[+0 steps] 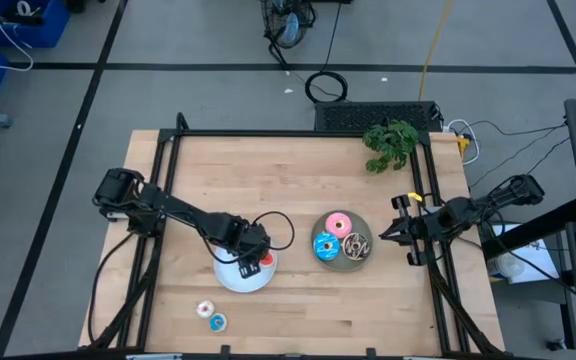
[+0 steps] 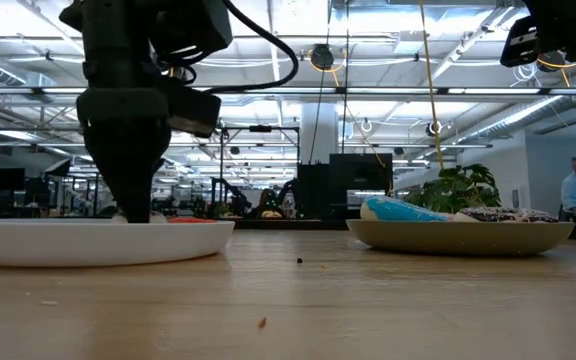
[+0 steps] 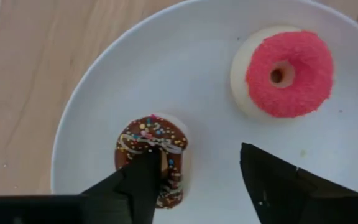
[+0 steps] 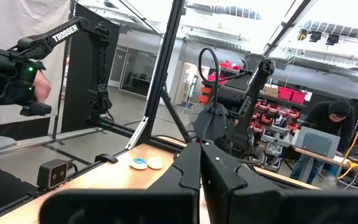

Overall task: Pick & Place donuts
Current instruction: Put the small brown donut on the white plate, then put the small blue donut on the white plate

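Observation:
My left gripper [image 1: 248,262] points down over the round white plate [image 3: 197,93], open. A brown mini donut [image 3: 157,146] with sprinkles lies on the plate beside one finger. A red mini donut [image 3: 289,73] lies flat farther along the same plate. On the grey plate [image 1: 368,232] rest a pink donut [image 1: 338,223], a blue donut [image 1: 325,245] and a chocolate donut [image 1: 356,245]. A white-pink mini donut [image 1: 205,309] and a blue mini donut [image 1: 217,321] lie on the table near the front edge. My right gripper [image 1: 388,236] waits shut at the table's right edge. My left gripper comes from above, pointing down. One finger [image 3: 138,186] stands in front of the brown mini donut's near side [image 3: 169,180], and I cannot tell whether it touches. The other finger [image 3: 272,180] stands clear over bare plate. The donut rests on the white plate.
A green plant [image 1: 390,143] sits at the far right of the table. The black frame rails run along the left and right sides. Bare wood lies between the two plates and across the far half. People show in the room beyond.

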Robot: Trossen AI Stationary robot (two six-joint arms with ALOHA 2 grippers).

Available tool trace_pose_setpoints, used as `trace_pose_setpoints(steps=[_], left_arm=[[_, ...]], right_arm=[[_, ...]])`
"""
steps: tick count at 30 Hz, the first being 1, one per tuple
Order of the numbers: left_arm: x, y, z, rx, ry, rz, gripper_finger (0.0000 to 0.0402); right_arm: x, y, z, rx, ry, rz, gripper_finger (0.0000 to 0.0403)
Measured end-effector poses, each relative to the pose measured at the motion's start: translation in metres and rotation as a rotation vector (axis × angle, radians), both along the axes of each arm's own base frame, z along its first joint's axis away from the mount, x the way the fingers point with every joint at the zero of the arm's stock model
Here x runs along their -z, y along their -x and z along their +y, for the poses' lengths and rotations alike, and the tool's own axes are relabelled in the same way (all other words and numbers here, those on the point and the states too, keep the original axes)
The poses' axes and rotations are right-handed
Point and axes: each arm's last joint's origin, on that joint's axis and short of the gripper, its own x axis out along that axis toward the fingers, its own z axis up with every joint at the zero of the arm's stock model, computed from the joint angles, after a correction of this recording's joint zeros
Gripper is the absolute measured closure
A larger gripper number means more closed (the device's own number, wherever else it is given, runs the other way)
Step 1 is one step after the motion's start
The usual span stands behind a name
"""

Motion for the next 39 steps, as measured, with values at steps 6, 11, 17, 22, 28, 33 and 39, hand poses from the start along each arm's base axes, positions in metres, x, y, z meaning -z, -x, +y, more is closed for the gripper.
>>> trace_pose_setpoints(steps=[6, 11, 17, 22, 28, 33, 39], left_arm=[[-0.018, -0.007, -0.002, 0.026, -0.013, 0.012, 0.0159], [-0.028, -0.009, -0.018, 0.202, -0.113, -0.034, 0.0170], [-0.027, 0.000, -0.036, 0.277, -0.213, -0.032, 0.0208], [-0.027, 0.003, -0.036, 0.253, -0.216, -0.007, 0.0235], [-0.027, 0.004, -0.037, 0.231, -0.192, 0.002, 0.0256], [-0.051, 0.001, -0.045, 0.241, -0.095, 0.053, 0.0302], [-0.118, -0.001, -0.069, 0.265, -0.098, 0.000, 0.0393]], right_arm=[[0.000, 0.000, 0.000, 0.000, 0.000, 0.000, 0.0403], [0.000, 0.000, 0.000, 0.000, 0.000, -0.001, 0.0403], [0.001, 0.000, 0.000, 0.000, 0.002, 0.006, 0.0403], [0.001, 0.000, 0.000, 0.001, 0.002, 0.005, 0.0403], [0.001, 0.000, 0.000, 0.003, 0.001, 0.006, 0.0403], [0.001, 0.000, 0.000, 0.004, 0.004, 0.005, 0.0403], [0.001, 0.000, 0.000, 0.006, 0.011, 0.002, 0.0403]])
